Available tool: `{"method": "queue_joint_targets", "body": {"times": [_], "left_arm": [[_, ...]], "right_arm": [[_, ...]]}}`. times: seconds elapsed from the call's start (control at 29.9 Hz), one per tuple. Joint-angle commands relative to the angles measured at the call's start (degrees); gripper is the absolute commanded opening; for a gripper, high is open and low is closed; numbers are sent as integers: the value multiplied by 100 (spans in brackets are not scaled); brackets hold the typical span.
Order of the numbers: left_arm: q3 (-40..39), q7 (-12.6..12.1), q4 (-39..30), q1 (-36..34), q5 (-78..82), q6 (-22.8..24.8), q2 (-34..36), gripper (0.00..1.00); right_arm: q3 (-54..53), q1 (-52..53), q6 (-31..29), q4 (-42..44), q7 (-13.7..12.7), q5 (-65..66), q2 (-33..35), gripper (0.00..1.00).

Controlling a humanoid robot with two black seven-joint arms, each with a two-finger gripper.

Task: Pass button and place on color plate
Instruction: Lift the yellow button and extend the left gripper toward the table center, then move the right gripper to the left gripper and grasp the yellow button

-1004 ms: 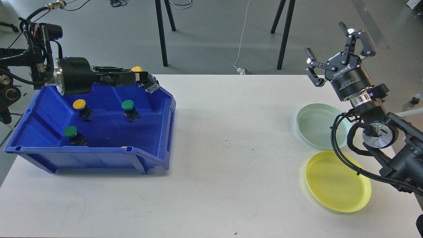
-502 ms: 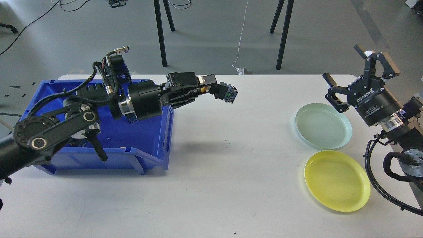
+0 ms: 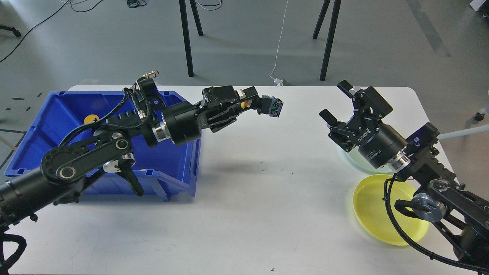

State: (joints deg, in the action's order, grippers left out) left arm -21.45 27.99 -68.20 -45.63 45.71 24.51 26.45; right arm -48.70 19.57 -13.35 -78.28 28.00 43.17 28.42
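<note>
My left gripper (image 3: 252, 103) is shut on a yellow-capped button (image 3: 269, 105), held in the air above the table right of the blue bin (image 3: 179, 168); its dark base points right and only a sliver of the yellow cap shows. My right gripper (image 3: 338, 103) is open and empty, raised over the table, facing left toward the button with a wide gap between. The yellow plate (image 3: 378, 208) lies at the right front. The pale green plate (image 3: 353, 160) behind it is mostly hidden by my right arm. One yellow button (image 3: 90, 119) shows inside the bin.
My left arm hides most of the bin's inside. Black stand legs (image 3: 186, 38) and a white cable (image 3: 280, 42) are on the floor beyond the table's far edge. The white table (image 3: 259, 214) lies between bin and plates.
My left gripper carried the button out of the bin and rightward over the table. My right gripper swung left and down from the far right toward the middle, covering the green plate.
</note>
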Motion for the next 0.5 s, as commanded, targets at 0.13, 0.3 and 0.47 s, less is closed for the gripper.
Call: {"method": "queue_joint_targets", "body": {"times": [0.13, 0.3, 0.47], "left_arm": [[0, 1, 0, 1, -10, 36, -8, 3], [9, 1, 0, 1, -1, 27, 0, 3], [9, 1, 0, 1, 8, 10, 0, 3]], "right_arm": [[457, 319, 122, -56, 0, 613, -12, 100], [678, 425, -351, -3, 0, 141, -82, 100], [590, 425, -1160, 14, 0, -1519, -91, 100]]}}
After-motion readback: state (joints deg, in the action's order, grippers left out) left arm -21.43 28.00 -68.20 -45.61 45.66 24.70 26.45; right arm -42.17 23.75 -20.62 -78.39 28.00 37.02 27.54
